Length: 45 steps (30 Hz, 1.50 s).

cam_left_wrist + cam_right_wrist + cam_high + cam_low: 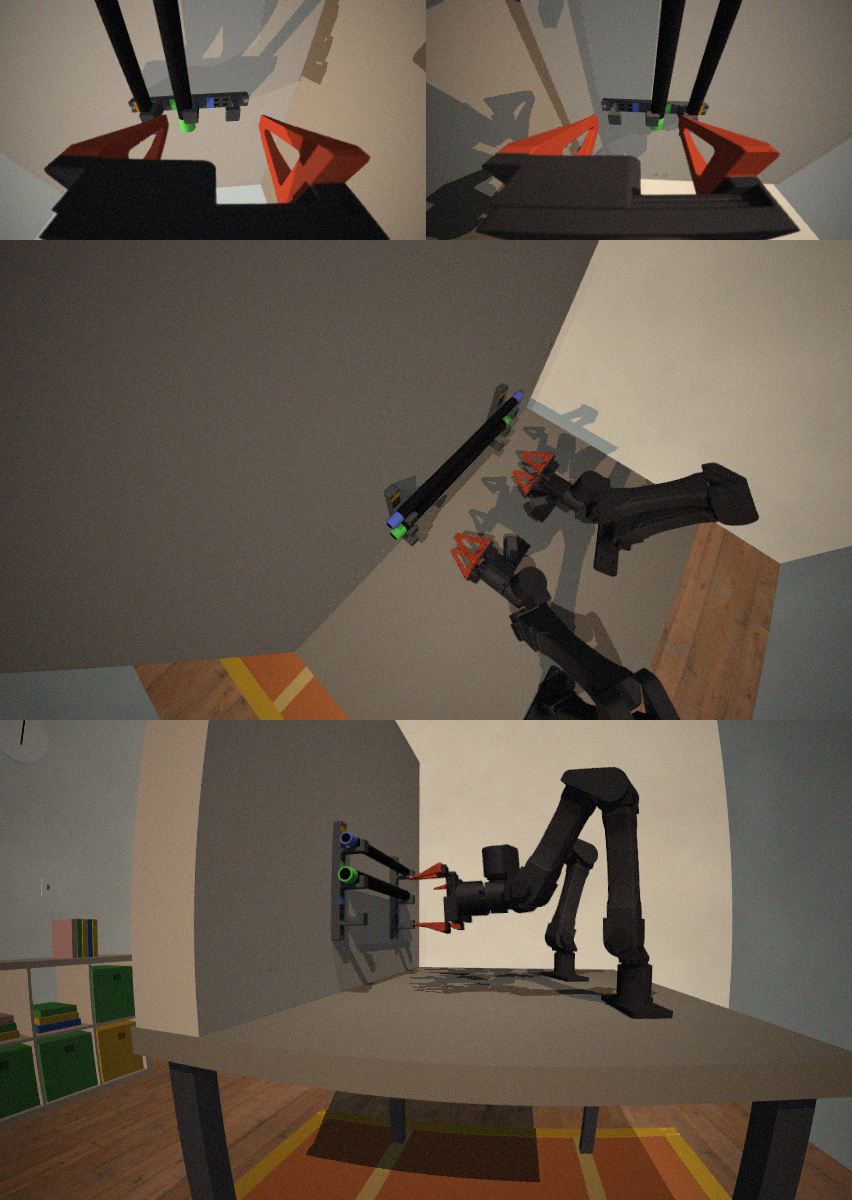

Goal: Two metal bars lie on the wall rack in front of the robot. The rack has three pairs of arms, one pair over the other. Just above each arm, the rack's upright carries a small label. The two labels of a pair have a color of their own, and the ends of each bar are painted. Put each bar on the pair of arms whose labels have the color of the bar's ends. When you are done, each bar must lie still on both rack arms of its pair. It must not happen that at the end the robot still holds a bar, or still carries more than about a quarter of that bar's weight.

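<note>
The rack hangs on the grey wall. The blue-ended bar lies on the top pair of arms, next to orange labels. The green-ended bar lies on the middle pair, next to green labels. The bottom pair, with blue labels, is empty. My left gripper is open and empty, close in front of the rack, fingers one above the other around the height of the green-ended bar. My right gripper is open and empty, near the bar's far end. In the left wrist view the left gripper frames the green end.
The grey wall panel stands on the table behind the rack. A beige wall closes the far side. Shelves with boxes stand off the table. The table top lies well below both grippers.
</note>
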Each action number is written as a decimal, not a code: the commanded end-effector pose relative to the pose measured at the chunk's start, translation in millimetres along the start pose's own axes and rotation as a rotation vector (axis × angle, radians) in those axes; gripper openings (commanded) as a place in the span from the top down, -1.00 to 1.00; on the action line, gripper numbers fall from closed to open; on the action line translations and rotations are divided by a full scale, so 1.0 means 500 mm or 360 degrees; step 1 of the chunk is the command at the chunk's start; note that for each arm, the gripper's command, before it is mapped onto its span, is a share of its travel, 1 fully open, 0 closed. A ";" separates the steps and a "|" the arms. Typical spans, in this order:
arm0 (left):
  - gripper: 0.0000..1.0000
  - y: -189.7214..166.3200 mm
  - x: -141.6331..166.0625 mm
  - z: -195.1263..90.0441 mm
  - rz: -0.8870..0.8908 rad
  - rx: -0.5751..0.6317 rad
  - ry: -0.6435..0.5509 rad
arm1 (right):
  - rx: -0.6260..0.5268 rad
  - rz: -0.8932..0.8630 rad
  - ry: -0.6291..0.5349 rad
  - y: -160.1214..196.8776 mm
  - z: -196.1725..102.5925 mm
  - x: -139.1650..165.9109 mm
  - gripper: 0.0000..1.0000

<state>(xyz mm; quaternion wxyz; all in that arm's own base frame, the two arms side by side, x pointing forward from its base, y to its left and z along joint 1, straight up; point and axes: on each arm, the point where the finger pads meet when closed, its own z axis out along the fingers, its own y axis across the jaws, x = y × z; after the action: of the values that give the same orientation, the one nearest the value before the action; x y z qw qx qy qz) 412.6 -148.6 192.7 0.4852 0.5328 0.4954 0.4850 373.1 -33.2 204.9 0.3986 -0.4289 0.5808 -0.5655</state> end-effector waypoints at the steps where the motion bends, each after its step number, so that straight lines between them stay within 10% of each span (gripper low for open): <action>1: -1.00 0.034 -0.005 0.017 -0.0057 -0.0094 -0.0017 | 0.0068 0.0035 -0.0008 -0.008 0.005 0.004 -1.00; 45: -1.00 -0.021 -0.008 0.087 -0.0057 -0.0094 -0.0017 | 0.0068 0.0035 -0.0008 0.048 0.075 0.002 -1.00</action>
<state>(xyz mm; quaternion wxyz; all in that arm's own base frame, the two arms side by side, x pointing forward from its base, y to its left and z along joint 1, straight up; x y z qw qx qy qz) 448.7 -153.0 169.8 0.5000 0.5232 0.4906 0.4854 399.5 -42.0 168.0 0.4071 -0.4278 0.5762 -0.5650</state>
